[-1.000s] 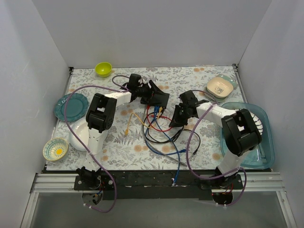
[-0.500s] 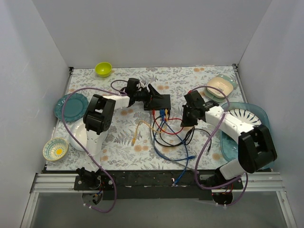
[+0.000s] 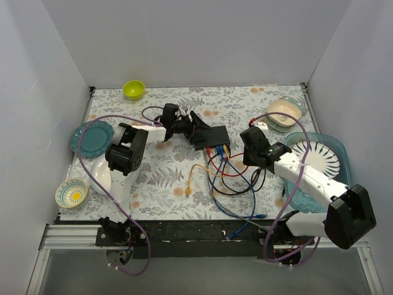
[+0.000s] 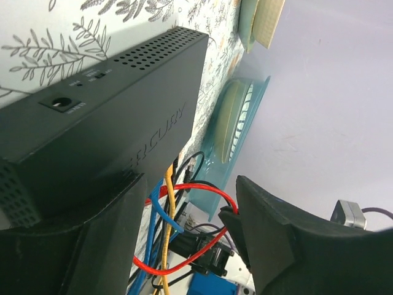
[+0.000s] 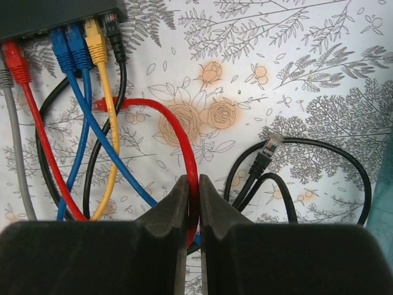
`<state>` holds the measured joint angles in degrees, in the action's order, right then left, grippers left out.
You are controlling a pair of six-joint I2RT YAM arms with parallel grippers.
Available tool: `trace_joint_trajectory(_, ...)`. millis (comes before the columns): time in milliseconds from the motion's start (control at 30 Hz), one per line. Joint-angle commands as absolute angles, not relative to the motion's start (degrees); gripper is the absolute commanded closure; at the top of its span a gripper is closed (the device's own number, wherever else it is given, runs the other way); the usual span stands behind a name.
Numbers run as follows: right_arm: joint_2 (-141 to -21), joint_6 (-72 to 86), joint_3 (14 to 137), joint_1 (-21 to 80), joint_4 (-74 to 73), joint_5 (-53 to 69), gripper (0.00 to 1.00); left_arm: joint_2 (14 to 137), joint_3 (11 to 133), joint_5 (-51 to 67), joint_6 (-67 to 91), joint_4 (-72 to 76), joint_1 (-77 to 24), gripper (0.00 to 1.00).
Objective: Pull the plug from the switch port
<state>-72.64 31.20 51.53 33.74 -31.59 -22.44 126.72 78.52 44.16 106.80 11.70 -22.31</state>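
The switch (image 3: 212,136) is a flat black box in the middle of the table. Grey, red, two blue, yellow and black plugs sit in its ports (image 5: 73,46). My left gripper (image 3: 191,126) is at the switch's far-left end. In the left wrist view its jaws (image 4: 190,203) stand wide apart, with the switch (image 4: 104,117) lying against one finger and a gap to the other. My right gripper (image 3: 247,158) is right of the switch, shut on a looping red cable (image 5: 184,141). That cable's small red end (image 5: 100,104) lies on the table, apart from the switch (image 5: 55,15).
A loose black plug (image 5: 268,147) and cable coils lie in front of my right gripper. Yellow (image 3: 195,175) and blue (image 3: 239,206) cables trail toward the front edge. A blue tray (image 3: 344,184) holding a white plate is at right, a cream dish (image 3: 284,112) at back right, and a teal plate (image 3: 92,138), bowls (image 3: 72,192) and a lime bowl (image 3: 133,89) at left.
My right gripper has drawn up and to the right with the red cable. The switch has swung and slid right, and the cable bundle has dragged along.
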Motion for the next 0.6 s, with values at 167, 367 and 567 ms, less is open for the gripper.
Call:
trace_joint_trajectory(167,-77.25,29.44,52.12,35.33,-29.71,-23.83,0.99,122.52,74.70,47.63,108.72,15.65,-24.69,0.39)
trace_joint_trajectory(367,-78.57,28.48,54.22,35.68,-29.44,-22.41,0.99,123.31,77.08,42.46,102.41,7.40,-30.41,0.39)
trace_joint_trajectory(567,-78.31,27.60,57.39,36.39,-31.29,-22.76,0.99,123.40,75.50,37.79,102.39,3.43,-30.85,0.39)
